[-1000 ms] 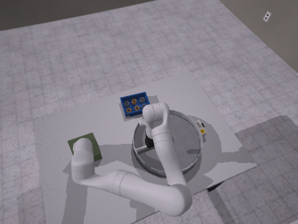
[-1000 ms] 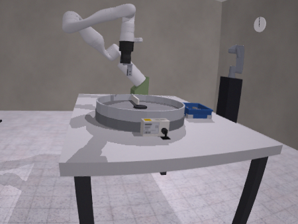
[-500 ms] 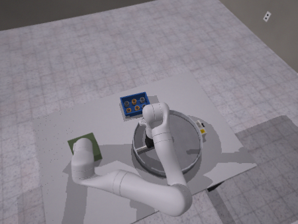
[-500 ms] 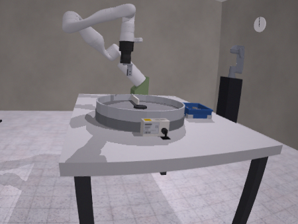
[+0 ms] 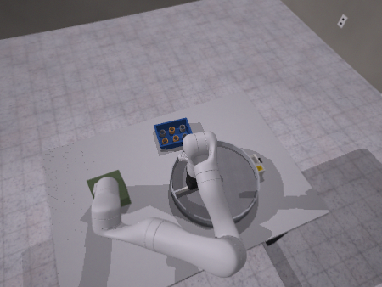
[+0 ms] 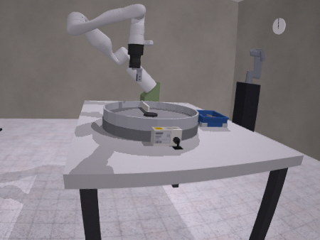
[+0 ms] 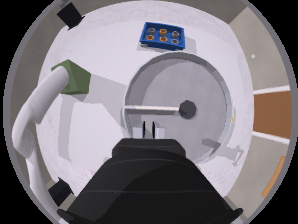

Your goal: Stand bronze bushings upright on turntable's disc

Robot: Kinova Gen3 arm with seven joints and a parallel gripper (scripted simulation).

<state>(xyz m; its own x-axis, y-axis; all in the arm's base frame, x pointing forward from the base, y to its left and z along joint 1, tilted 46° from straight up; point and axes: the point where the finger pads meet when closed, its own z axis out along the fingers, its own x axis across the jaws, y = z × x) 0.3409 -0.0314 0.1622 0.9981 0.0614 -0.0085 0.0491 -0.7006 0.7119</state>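
Observation:
The blue crate (image 5: 172,135) stands on the table beside the turntable and also shows in the wrist view (image 7: 162,36). It holds bronze bushings (image 5: 170,126) and grey steel bushings (image 5: 182,127), upright in rows. The turntable's grey disc (image 5: 225,187) (image 7: 188,108) has a raised rim, a dark hub and a white bar from hub to rim; no bushing is on it. My gripper (image 6: 137,73) hangs high above the disc's part toward the arm's base, pointing down. Its fingers are drawn close together with nothing between them. My arm hides part of the crate's near corner in the top view.
A green block (image 5: 109,187) sits at the arm's base. A white control box (image 6: 167,135) is fixed to the turntable's rim. A black pedestal with a grey device (image 6: 247,103) stands beyond the table's crate end.

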